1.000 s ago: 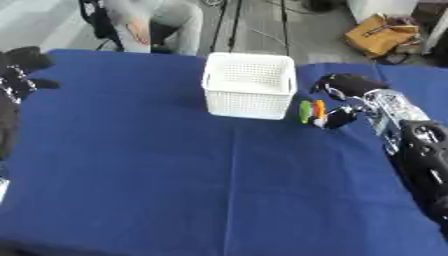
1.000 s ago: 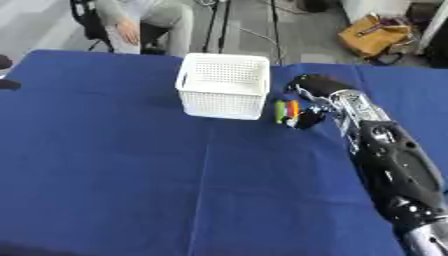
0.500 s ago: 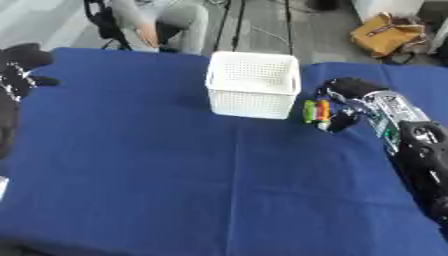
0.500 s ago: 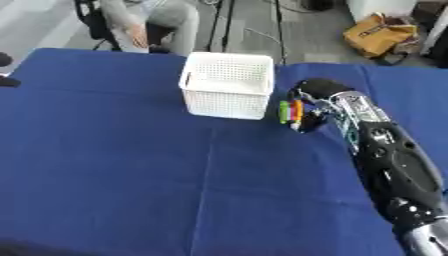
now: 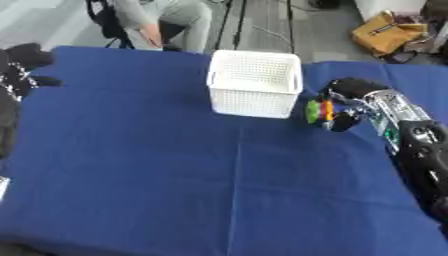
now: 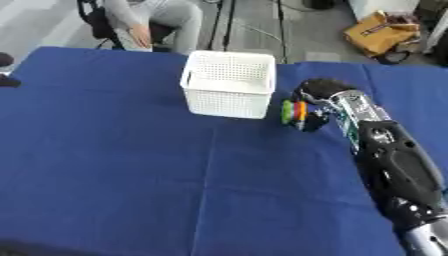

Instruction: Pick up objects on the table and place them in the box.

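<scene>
Fingers of right hand point(image 5: 343, 121): curling round a small striped object point(image 5: 317, 110), dark tips pressing on its right side; gripping it.
Striped object: showing green, yellow, orange and red bands; sitting just beside the lower right corner of the box; impossible to tell whether lifted or lying on the cloth.
Right hand point(image 5: 354, 102): reaching in from the right side, black rounded back turned up, silver wrist part behind it.
Right arm point(image 6: 394, 170): stretching from the lower right edge up toward the box, black with silver parts, lying over the blue cloth.
Box point(image 5: 255, 83): white plastic basket with perforated walls, standing upright at the far middle of the counter, open top facing up; inside looking white, content not possible to make out.
Counter point(image 5: 201, 180): carrying a dark blue cloth with a fold line running down the middle, near half clear of objects.
Left hand point(image 5: 26, 65): showing at the far left edge near the upper corner, black, well apart from the box; fingers spread open, holding nothing visible.
Left arm point(image 5: 7, 120): hanging along the left edge as a dark shape.
Behind the counter: grey floor with a yellow bag point(image 5: 386, 35) at the upper right.
</scene>
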Controlling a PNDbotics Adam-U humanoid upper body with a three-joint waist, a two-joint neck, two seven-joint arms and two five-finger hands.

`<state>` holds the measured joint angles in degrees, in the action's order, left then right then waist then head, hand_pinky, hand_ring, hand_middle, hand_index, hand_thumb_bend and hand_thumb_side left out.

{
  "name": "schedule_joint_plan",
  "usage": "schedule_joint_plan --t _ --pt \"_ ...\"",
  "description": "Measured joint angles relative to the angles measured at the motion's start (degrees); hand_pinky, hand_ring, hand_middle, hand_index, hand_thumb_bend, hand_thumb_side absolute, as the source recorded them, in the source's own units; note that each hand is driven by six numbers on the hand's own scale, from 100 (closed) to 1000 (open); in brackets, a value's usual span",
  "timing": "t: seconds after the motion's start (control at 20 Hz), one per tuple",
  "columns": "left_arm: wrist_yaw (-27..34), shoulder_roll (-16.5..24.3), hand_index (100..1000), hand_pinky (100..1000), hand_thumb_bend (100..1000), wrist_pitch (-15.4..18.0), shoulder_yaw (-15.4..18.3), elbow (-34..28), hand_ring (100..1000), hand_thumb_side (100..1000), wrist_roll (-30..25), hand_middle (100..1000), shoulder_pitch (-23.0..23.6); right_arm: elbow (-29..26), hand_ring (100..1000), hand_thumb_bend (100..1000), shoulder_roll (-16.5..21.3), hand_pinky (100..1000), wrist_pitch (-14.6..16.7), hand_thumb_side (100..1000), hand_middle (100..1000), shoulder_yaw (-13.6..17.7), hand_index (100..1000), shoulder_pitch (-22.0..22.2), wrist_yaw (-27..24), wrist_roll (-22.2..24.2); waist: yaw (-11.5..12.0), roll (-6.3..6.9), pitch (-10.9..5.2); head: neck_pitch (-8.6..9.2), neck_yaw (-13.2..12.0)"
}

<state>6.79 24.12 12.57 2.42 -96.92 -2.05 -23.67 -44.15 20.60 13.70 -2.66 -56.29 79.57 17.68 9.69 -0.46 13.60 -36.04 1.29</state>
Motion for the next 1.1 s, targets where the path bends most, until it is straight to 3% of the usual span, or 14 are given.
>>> schedule_joint_plan --t 0.45,0.6,1.1 --pt "0.0 0.0 823 678 283 0.0 -0.1 -0.1 818 1000 0.0 703 0.0 0.0 723 334 0.0 696 -0.1 283 560 0.0 655 0.0 4.7 -4.8 -0.1 0.19 0.00 0.00 0.0" --pt "0.0 0.0 823 677 281 0.0 -0.1 -0.1 818 1000 0.0 702 0.0 0.0 685 327 0.0 660 0.0 279 492 0.0 575 0.3 5.8 -7.2 -0.2 0.26 0.00 0.00 0.0" --pt "0.2 0.0 823 678 281 0.0 -0.1 -0.1 819 1000 0.0 703 0.0 -2.1 671 328 0.6 646 1.0 287 471 -0.2 560 0.4 6.3 -13.4 -0.8 0.34 -0.02 -0.02 -0.1"
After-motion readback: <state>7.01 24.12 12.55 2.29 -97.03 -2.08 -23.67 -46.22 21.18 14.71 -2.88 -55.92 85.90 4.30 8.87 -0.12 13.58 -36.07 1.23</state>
